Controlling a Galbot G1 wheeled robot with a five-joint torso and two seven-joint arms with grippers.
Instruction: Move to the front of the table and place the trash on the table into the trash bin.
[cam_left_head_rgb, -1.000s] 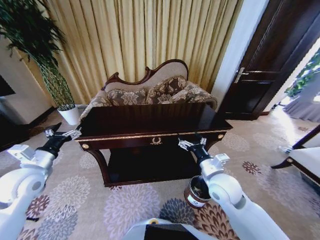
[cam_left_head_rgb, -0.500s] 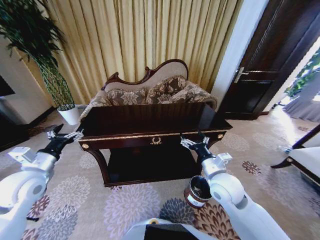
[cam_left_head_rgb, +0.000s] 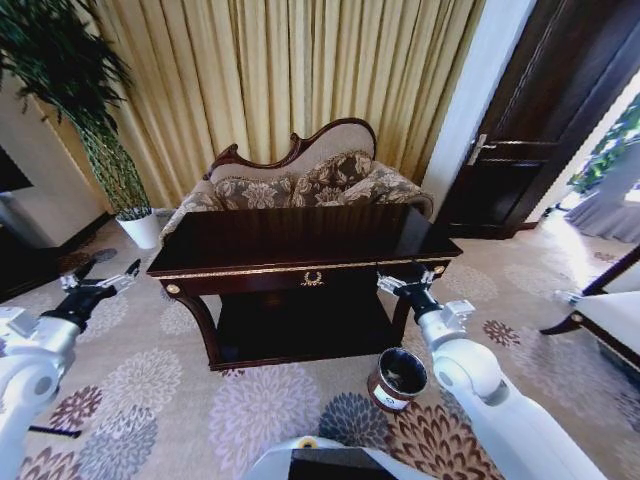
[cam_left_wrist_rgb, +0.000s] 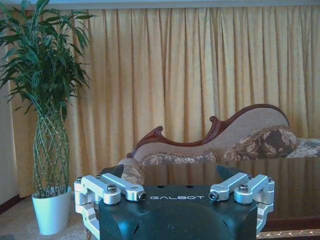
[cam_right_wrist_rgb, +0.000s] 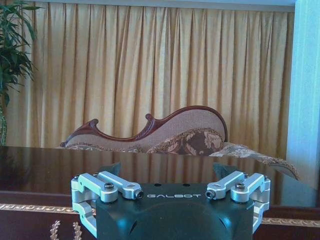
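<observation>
- As the table (cam_left_head_rgb: 300, 240) stands ahead, the right gripper (cam_left_head_rgb: 405, 284), fingers apart, is nearer its front edge.
- The left gripper (cam_left_head_rgb: 95, 283), also apart, hangs off the table's left corner.
- The bin (cam_left_head_rgb: 398, 378) sits below the table's right front.

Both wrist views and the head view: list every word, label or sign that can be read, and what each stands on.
"GALBOT" on the dark body of the left gripper, left wrist view.
"GALBOT" on the dark body of the right gripper, right wrist view.
White label on the side of the trash bin: too small to read.
Gold emblem on the front of the table: a wreath-like ornament, no letters.
</observation>
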